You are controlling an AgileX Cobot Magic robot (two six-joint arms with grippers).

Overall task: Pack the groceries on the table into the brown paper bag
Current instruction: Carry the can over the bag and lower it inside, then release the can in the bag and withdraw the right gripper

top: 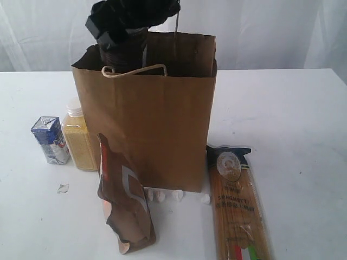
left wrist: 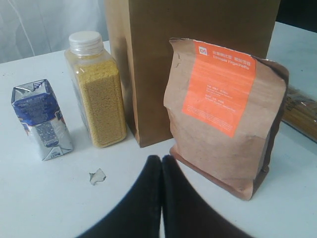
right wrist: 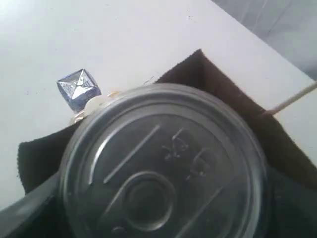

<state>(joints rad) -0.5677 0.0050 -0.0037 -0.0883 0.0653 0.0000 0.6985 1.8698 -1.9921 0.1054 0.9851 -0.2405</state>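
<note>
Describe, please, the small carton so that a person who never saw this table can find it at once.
Start from the tall brown paper bag on the white table. To its left in the exterior view stands a yellow-filled bottle, and the small blue-white carton stands just beyond it. Unlike its neighbour, it is short, blue and white, with a silvery folded top.

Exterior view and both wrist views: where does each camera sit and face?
Exterior view: slightly above the white table, facing the tall brown paper bag; the right gripper shows, reaching into it.
Left wrist view: low over the table, facing the bag, brown-orange foil pouch and yellow-filled bottle; the shut left gripper shows.
Right wrist view: above the bag's mouth, looking down on the dark clear-lidded jar that the right gripper holds.
Shared: all three show the small blue-white carton.
</note>
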